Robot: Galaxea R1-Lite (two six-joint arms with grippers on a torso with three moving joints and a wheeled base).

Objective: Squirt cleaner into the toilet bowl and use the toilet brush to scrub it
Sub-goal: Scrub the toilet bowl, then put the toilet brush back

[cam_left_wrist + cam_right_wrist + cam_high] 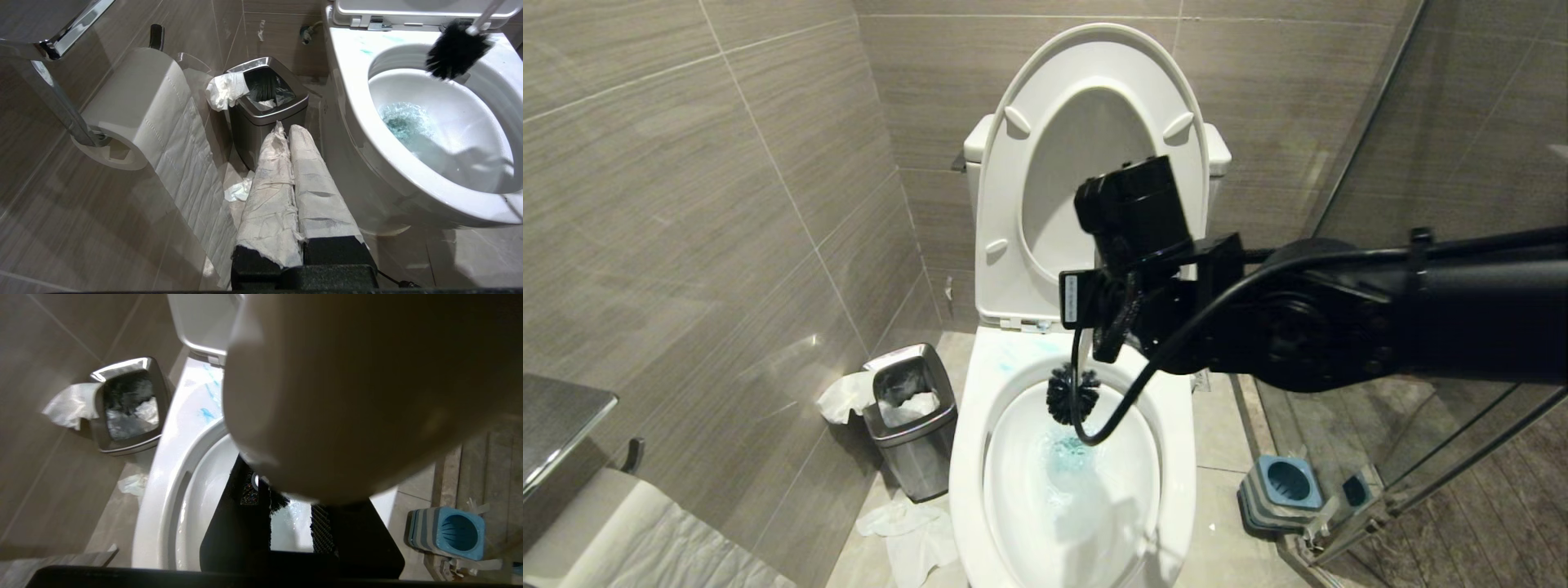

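toilet roll (135, 110) on a chrome holder at far left, cut off by the frame edge in head view. steel waste bin (911, 416) stood on the floor just left of the toilet bowl (968, 457), tissue hanging over its rim and crumpled tissue (911, 531) on the tiles in front. left gripper (288, 134) was low beside the bowl, paper-wrapped fingers pressed together, clenched on nothing.

bowl in the middle, seat and lid up against the cistern. cleaner (1066, 457) showed as a teal tint in the water, w/ pale blue smears on the rim's back left. toilet brush (1072, 394) hung bristle head down over the back of the basin, at the rim's inner edge; handle mostly hidden behind the right gripper (1111, 343) & wrist in head view, and its rounded tip filled most of the right wrist view, blurred. right gripper grasped the brush handle.

blue-grey holder (1282, 486) on the floor at right, by a glass shower panel. grey-brown tiled walls, beige floor tiles.
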